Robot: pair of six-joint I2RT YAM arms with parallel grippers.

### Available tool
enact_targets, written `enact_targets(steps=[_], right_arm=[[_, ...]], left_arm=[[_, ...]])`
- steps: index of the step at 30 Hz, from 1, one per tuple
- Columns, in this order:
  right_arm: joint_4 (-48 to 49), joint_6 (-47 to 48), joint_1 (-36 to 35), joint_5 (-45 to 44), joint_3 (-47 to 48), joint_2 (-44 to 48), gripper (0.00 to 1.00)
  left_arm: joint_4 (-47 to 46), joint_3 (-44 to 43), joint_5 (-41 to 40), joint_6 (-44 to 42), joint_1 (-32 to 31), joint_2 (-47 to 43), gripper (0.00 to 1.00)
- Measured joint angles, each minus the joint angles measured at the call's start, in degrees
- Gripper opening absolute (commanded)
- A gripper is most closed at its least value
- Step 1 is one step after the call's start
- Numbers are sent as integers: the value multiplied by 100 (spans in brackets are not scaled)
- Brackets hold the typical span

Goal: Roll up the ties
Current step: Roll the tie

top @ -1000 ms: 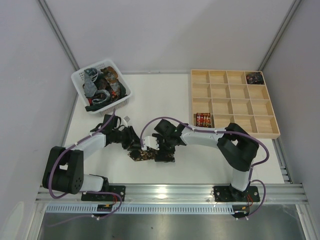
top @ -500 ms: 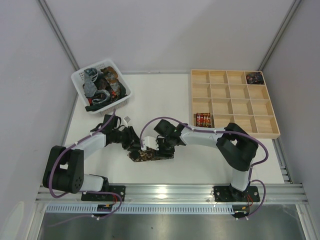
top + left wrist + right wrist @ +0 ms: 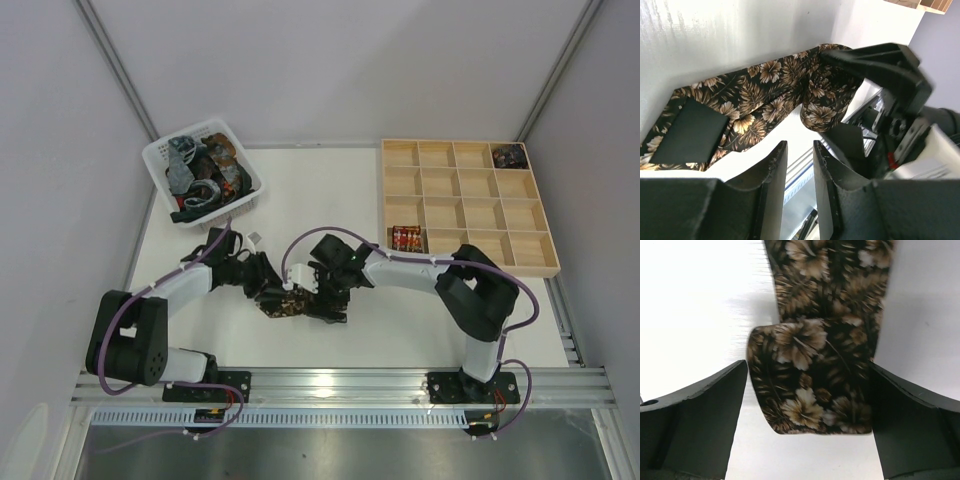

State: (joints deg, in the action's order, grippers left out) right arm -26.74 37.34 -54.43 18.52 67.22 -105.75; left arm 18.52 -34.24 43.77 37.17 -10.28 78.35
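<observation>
A dark brown tie (image 3: 287, 304) with a tan floral print lies on the white table between both arms. Its end is wound into a short roll (image 3: 815, 390), and the rest of the tie (image 3: 755, 107) trails flat away from the roll (image 3: 821, 107). My right gripper (image 3: 807, 367) is open wide and straddles the roll. Its right finger (image 3: 905, 415) sits against the roll's side, while its left finger (image 3: 705, 415) stands apart from it. In the top view the right gripper (image 3: 325, 297) hangs over the tie. My left gripper (image 3: 799, 146) is beside the flat part, narrowly open and holding nothing.
A white basket (image 3: 158, 158) at the back left holds several loose ties. A wooden compartment tray (image 3: 465, 143) stands at the back right. It has a red rolled tie (image 3: 407, 238) in one cell and a dark one (image 3: 510, 155) in a far corner cell.
The right gripper has shifted slightly over the tie. The tie's rolled end now sits more bunched between the two grippers. The left arm has stayed put.
</observation>
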Motion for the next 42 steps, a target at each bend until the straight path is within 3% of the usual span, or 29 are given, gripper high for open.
enact_targets(steps=[13, 20, 28, 32, 36, 42], right_arm=[[229, -1694, 378, -575, -7, 1580, 100], [560, -4087, 1150, -525, -728, 2621, 99], [1241, -6533, 1845, 160, -1526, 2734, 63], [1661, -7313, 1958, 542, -2041, 2389, 65], [2234, -7875, 2116, 938, -2459, 2083, 76], [2946, -8247, 2238, 1464, -2636, 1633, 76]], left_arm=[[264, -308, 17, -122, -57, 131, 29], [227, -763, 61, -48, -741, 605, 26], [94, -1054, 142, 192, -1097, 1176, 24], [44, -1211, 146, 205, -1123, 1375, 24], [-2, -1314, 153, 258, -1156, 1510, 24], [-46, -1399, 162, 334, -1257, 1613, 23]])
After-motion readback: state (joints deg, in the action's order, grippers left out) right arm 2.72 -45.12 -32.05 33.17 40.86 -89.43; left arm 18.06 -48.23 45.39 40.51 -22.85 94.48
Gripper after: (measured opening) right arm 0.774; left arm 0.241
